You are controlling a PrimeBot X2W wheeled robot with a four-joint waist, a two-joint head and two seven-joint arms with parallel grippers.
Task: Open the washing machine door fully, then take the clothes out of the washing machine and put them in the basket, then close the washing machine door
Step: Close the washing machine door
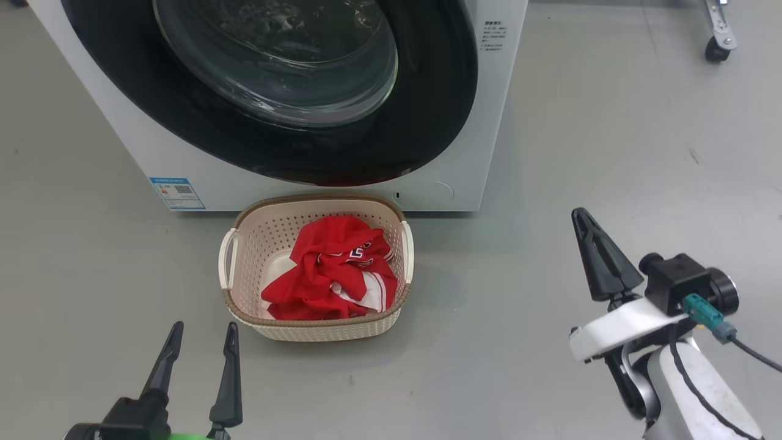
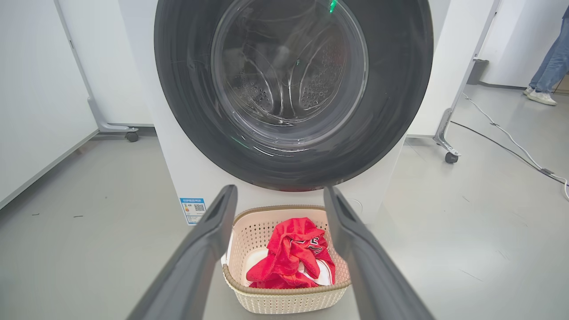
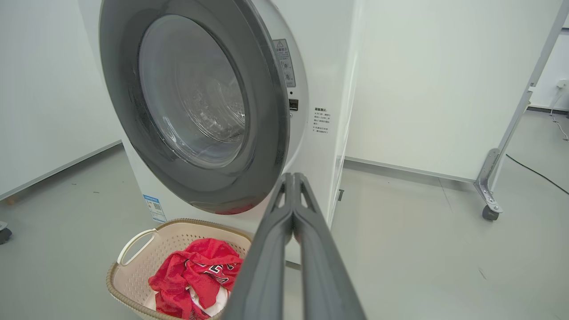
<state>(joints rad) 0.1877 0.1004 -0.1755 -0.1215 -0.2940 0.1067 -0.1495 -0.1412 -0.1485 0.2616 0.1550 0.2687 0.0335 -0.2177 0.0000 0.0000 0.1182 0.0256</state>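
Left wrist view catches a person's legs (image 2: 550, 60) at far right; left fingers (image 2: 195, 258) apart, right fingers (image 3: 269, 258) together

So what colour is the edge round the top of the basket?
Brown, with a woven look, on the cream basket. The head view shows it best.

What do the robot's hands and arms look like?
The left hand and right hand each have two long dark fingers tapering to points. The right arm has a white wrist bracket, a black boxy camera with a teal plug and a black cable. A bright green strip marks the left wrist.
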